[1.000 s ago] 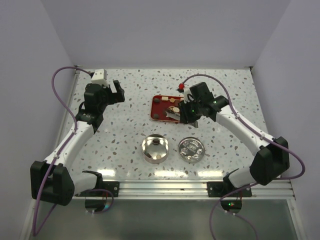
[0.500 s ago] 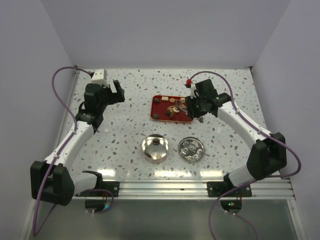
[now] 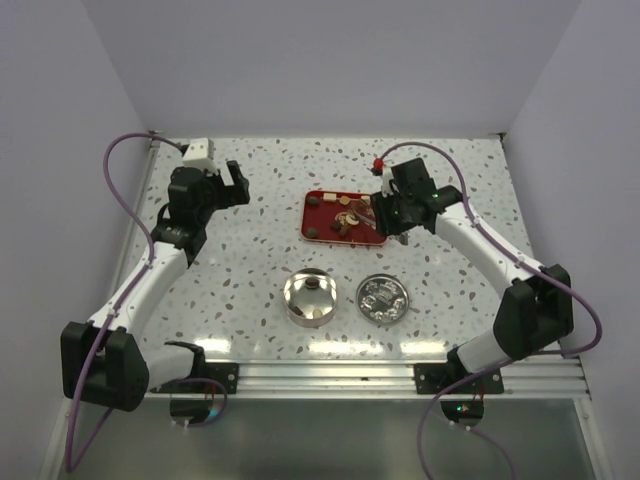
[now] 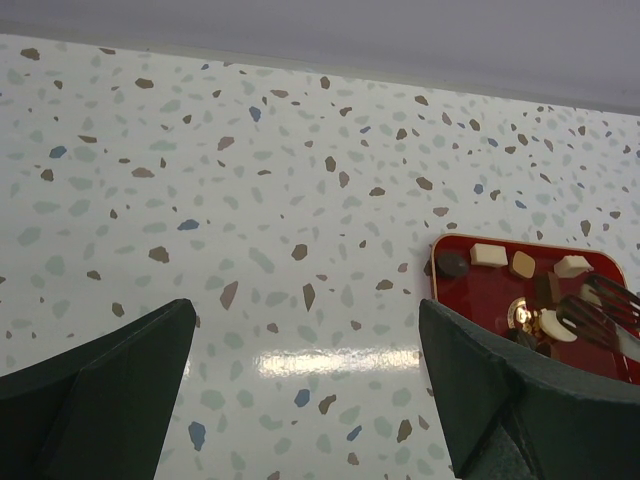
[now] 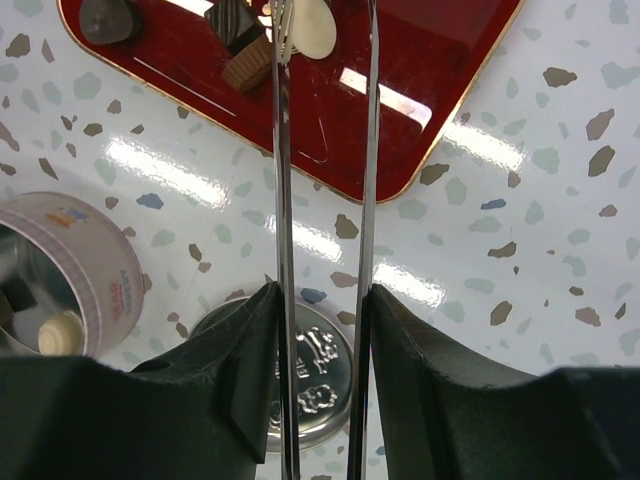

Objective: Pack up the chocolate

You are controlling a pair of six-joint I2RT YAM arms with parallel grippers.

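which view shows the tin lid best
Top external: the whole tin lid lies in clear view beside the tin. Right wrist shows only a part between its fingers, behind the tongs; left wrist shows none of it.

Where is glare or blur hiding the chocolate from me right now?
Right wrist: white glare streaks cross the red tray and the table, but the chocolate at the tongs is sharp. Left wrist: one glare patch on the table, clear of the tray; the dark fingers in front are blurred. Top external: evenly lit, the tin glints, pieces too small to sort.
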